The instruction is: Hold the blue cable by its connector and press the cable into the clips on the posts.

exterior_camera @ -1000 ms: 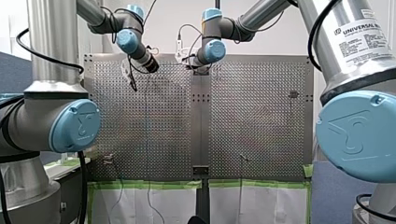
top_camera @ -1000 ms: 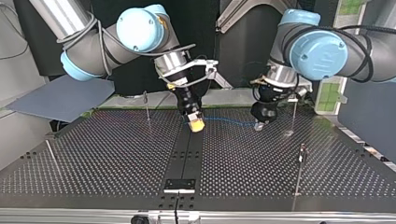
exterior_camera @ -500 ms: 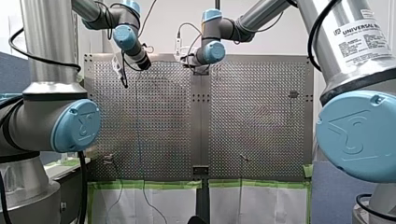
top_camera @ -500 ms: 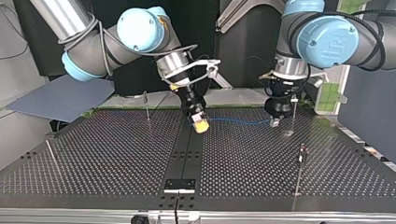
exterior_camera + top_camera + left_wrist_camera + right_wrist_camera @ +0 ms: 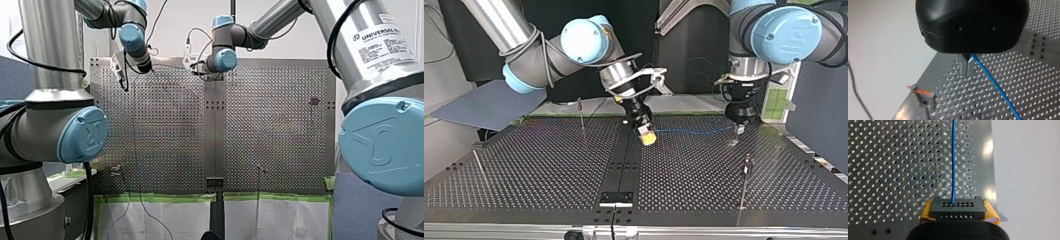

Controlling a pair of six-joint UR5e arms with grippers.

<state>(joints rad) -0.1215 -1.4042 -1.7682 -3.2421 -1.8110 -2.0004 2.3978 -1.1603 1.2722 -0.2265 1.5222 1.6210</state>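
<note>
Wrist views: right jaws clamp connector (image 5: 965,210); left jaws pinch blue cable (image 5: 995,85).

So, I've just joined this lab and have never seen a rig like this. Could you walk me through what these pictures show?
These are two robot arms working over a perforated metal table. One picture looks from behind the arms, one faces them from across the table, and two come from cameras on the wrists. My right end effector, with yellow pads, is shut on a black connector. A thin blue cable runs from it to my left end effector, whose metal fingers look closed on the cable. Slim upright posts stand on the table; the cable is meant to be pressed into clips on them.
</note>
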